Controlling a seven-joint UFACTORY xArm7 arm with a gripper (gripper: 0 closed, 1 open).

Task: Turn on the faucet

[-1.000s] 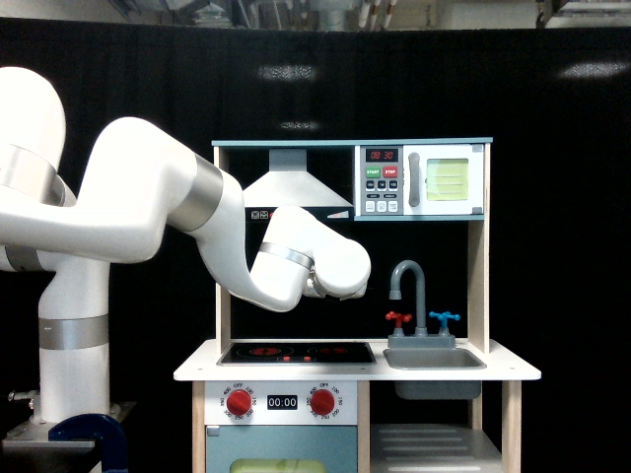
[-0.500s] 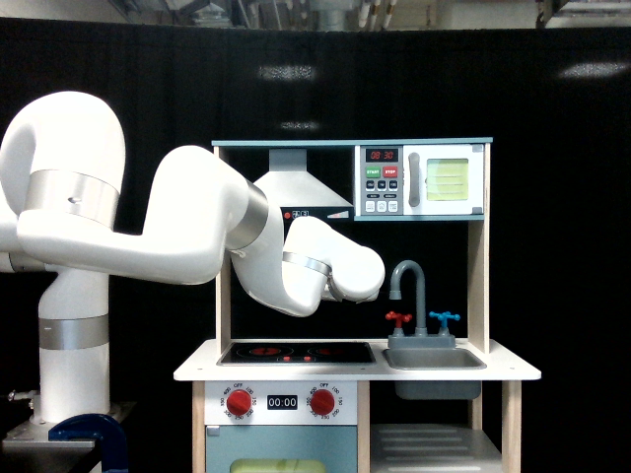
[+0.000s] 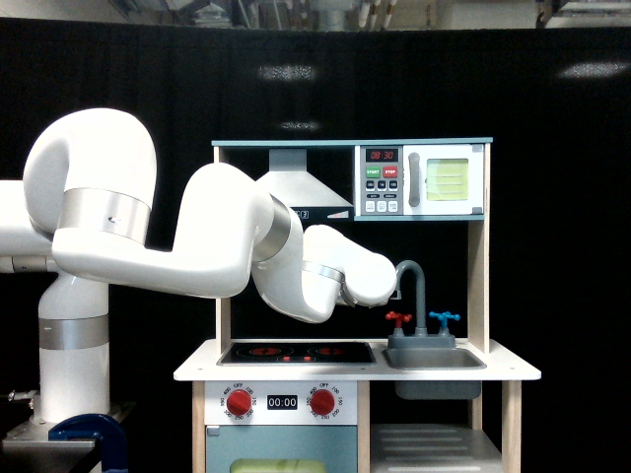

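My white arm [image 3: 197,241] stretched from the left of the frame toward the middle, folded at the elbow, and its rounded last link [image 3: 367,276] ended just left of the faucet [image 3: 416,296], overlapping the tip of the spout. My gripper itself did not show — it sat hidden behind that last link, so I could not tell whether the fingers were apart or together.

The faucet stood right of centre on the toy kitchen [image 3: 355,372], a grey gooseneck rising from a grey base at the back edge of the grey sink [image 3: 434,361]. Its red cross handle [image 3: 398,318] sat on the left of the stem and its blue cross handle [image 3: 445,318] on the right, both below my wrist and clear of it.

Left of the sink lay the black cooktop [image 3: 296,351] with two red rings. Under it, on the front panel, two round red knobs [image 3: 240,401] flanked a small digital clock [image 3: 282,402] reading 00:00. Above, in the upper middle of the frame, a grey range hood [image 3: 294,189] hung partly behind my arm, and beside it on the right was a toy microwave [image 3: 422,180] with green and red buttons and a yellowish window. Black curtain filled the background — my base column [image 3: 71,355] stood at lower left.
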